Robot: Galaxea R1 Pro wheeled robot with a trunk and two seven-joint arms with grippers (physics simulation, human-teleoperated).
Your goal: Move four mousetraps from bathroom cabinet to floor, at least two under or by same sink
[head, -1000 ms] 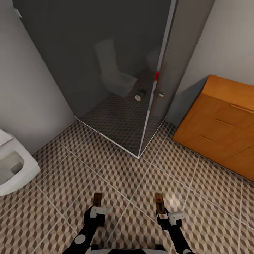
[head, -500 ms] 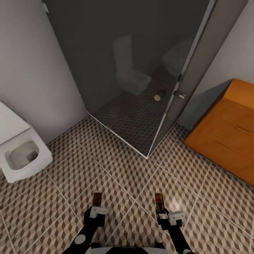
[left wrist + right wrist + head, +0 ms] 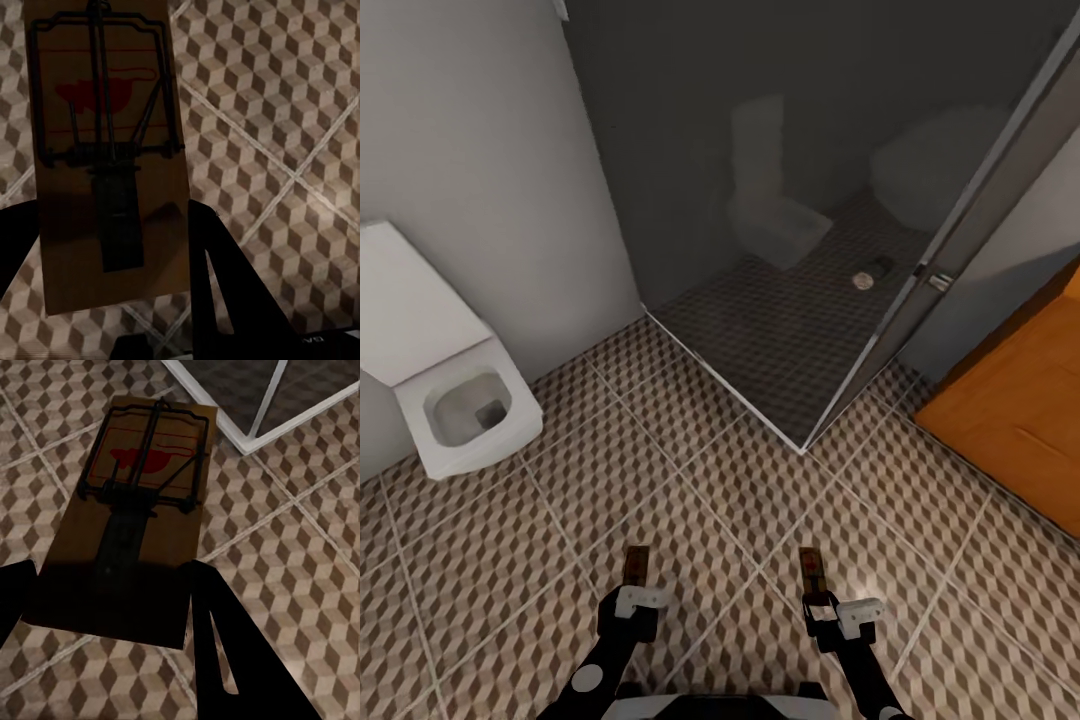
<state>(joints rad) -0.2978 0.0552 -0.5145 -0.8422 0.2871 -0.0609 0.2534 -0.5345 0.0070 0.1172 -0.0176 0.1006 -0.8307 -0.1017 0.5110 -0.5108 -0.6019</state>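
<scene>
Both arms are held low over the bathroom floor (image 3: 690, 480), each carrying one of the mousetraps. My left gripper (image 3: 637, 592) is shut on a tan-wood mousetrap (image 3: 638, 564), whose board and dark wire bar show close up in the left wrist view (image 3: 105, 135) between the dark fingers (image 3: 221, 292). My right gripper (image 3: 821, 598) is shut on another mousetrap (image 3: 813, 570), seen with its red print in the right wrist view (image 3: 142, 502). A corner of the orange-wood cabinet (image 3: 1025, 410) shows at the right edge. The sink is out of view.
A white square toilet (image 3: 455, 385) stands against the left wall. A dark glass shower enclosure (image 3: 810, 200) with a metal-framed corner (image 3: 805, 445) fills the back, with a short cork-ended cylinder (image 3: 868, 277) on its floor. Patterned tiles spread between toilet and cabinet.
The camera has swung left: the toilet has come further into view and the cabinet has slid toward the right edge. Both grippers still hold their mousetraps the same way.
</scene>
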